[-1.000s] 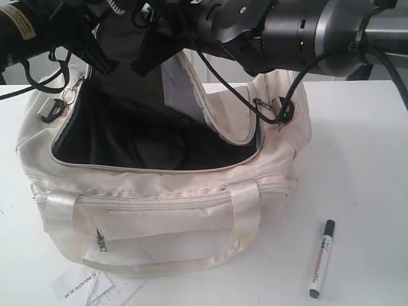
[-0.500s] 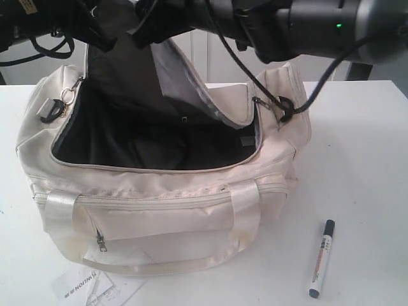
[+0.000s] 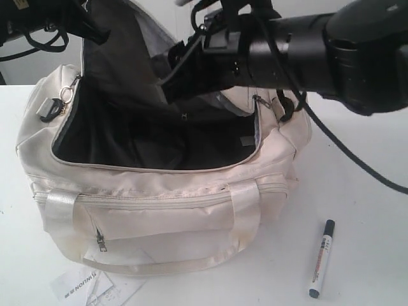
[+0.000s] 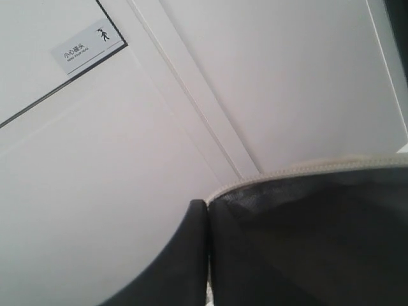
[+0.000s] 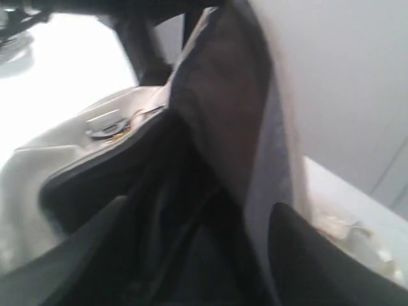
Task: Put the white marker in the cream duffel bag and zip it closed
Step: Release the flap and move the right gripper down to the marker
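Note:
The cream duffel bag point(image 3: 159, 210) stands open on the white table, its black lining showing. Its top flap point(image 3: 118, 57) is raised upright at the back. My left gripper point(image 3: 95, 30) is shut on the flap's edge; in the left wrist view the gripper point(image 4: 207, 255) pinches the black lining just under the cream piping point(image 4: 306, 169). My right gripper point(image 3: 173, 71) reaches across from the right and hangs open over the bag's mouth, next to the flap. In the right wrist view its gripper point(image 5: 201, 210) holds nothing. The white marker point(image 3: 322, 258) lies on the table right of the bag.
A printed paper tag point(image 3: 83, 287) lies at the table's front edge under the bag's left corner. The bag's front handle point(image 3: 153, 264) droops toward that edge. A metal ring and clip point(image 3: 64, 97) hang at the bag's left end.
The right gripper has left the flap's top and dropped down over the bag's opening, now open. The left gripper has pulled the flap higher and more upright.

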Action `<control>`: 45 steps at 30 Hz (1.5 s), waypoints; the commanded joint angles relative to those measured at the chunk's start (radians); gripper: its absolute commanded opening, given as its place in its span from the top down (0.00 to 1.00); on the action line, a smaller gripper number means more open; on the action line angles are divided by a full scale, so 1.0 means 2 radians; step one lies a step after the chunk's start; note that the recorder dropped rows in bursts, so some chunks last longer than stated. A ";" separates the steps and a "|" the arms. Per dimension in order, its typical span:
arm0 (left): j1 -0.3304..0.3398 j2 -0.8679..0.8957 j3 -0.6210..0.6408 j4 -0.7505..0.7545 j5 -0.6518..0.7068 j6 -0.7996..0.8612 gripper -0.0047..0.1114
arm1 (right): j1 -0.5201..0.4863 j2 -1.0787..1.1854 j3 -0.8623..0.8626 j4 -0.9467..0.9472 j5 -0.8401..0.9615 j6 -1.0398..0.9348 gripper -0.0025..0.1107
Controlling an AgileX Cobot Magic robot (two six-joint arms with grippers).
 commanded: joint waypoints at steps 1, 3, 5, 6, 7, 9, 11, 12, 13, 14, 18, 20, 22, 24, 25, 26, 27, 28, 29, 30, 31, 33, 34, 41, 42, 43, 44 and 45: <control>0.002 -0.002 -0.003 -0.008 -0.013 0.001 0.96 | -0.002 -0.027 0.037 -0.007 0.091 0.021 0.61; 0.002 -0.002 -0.003 -0.008 -0.014 0.001 0.96 | -0.002 -0.031 0.047 -0.029 0.125 0.061 0.73; 0.002 -0.002 -0.003 -0.008 -0.014 0.001 0.96 | -0.002 -0.031 0.052 -0.069 0.162 0.100 0.86; 0.002 -0.002 -0.003 -0.008 -0.013 0.001 0.96 | -0.002 -0.031 0.053 -0.090 0.181 0.113 0.91; 0.002 -0.002 -0.003 -0.008 -0.013 0.001 0.96 | -0.002 -0.031 0.053 -0.110 0.199 0.127 0.96; 0.002 -0.002 -0.003 -0.008 -0.012 0.001 0.96 | -0.002 -0.031 0.053 -0.151 0.243 0.164 0.98; 0.002 -0.002 -0.003 -0.008 -0.012 0.001 0.96 | -0.002 -0.031 0.053 -0.198 0.283 0.195 0.98; 0.002 -0.002 -0.003 -0.008 -0.012 0.001 0.96 | -0.002 -0.031 0.053 -0.214 0.298 0.212 0.98; 0.002 -0.002 -0.003 -0.008 -0.012 0.001 0.96 | -0.002 -0.031 0.053 -0.235 0.313 0.232 0.98; 0.002 -0.002 -0.003 -0.008 -0.012 0.001 0.96 | -0.002 -0.031 0.053 -0.256 0.329 0.254 0.98; 0.002 -0.002 -0.003 -0.008 -0.012 0.001 0.96 | -0.002 -0.031 0.053 -0.353 0.355 0.356 0.98; 0.002 -0.002 -0.003 -0.008 -0.012 0.001 0.96 | -0.002 -0.031 0.053 -0.422 0.365 0.418 0.98; 0.002 -0.002 -0.003 -0.008 -0.012 0.001 0.96 | -0.002 -0.031 0.053 -0.491 0.376 0.463 0.98; 0.002 -0.002 -0.003 -0.008 -0.012 0.001 0.96 | -0.007 -0.031 0.053 -0.540 0.388 0.505 0.98; 0.002 -0.002 -0.003 -0.008 -0.012 0.001 0.96 | -0.011 -0.031 0.053 -0.547 0.393 0.515 0.98; 0.002 -0.002 -0.003 -0.008 -0.012 0.001 0.96 | -0.019 -0.031 0.053 -0.550 0.397 0.521 0.98; 0.002 -0.002 -0.003 -0.008 -0.012 0.001 0.96 | -0.029 -0.031 0.053 -0.548 0.399 0.522 0.98; 0.002 -0.002 -0.003 -0.008 -0.012 0.001 0.96 | -0.036 -0.031 0.053 -0.548 0.399 0.521 0.98; 0.002 -0.002 -0.003 -0.008 -0.012 0.001 0.96 | -0.046 -0.031 0.053 -0.548 0.401 0.523 0.98; 0.002 -0.002 -0.003 -0.008 -0.012 0.001 0.96 | -0.057 -0.031 0.053 -0.548 0.401 0.527 0.98; 0.002 -0.002 -0.003 -0.008 -0.012 0.001 0.96 | -0.067 -0.032 0.054 -0.548 0.401 0.533 0.98; 0.002 -0.002 -0.003 -0.008 -0.012 0.001 0.96 | -0.088 -0.035 0.056 -0.548 0.401 0.536 0.98; 0.002 -0.002 -0.003 -0.008 -0.012 0.001 0.96 | -0.097 -0.036 0.058 -0.550 0.400 0.541 0.98; 0.002 -0.002 -0.003 -0.008 -0.012 0.001 0.96 | -0.150 -0.046 0.084 -0.550 0.383 0.627 0.98; 0.002 -0.002 -0.003 -0.008 -0.012 0.001 0.96 | -0.154 -0.046 0.088 -0.550 0.380 0.640 0.98; 0.002 -0.002 -0.003 -0.008 -0.012 0.001 0.96 | -0.156 -0.046 0.090 -0.551 0.376 0.657 0.98; 0.002 -0.002 -0.003 -0.008 -0.012 0.001 0.96 | -0.157 -0.047 0.093 -0.553 0.372 0.676 0.98; 0.002 -0.002 -0.003 -0.008 -0.012 0.001 0.96 | -0.158 -0.048 0.095 -0.559 0.371 0.694 0.98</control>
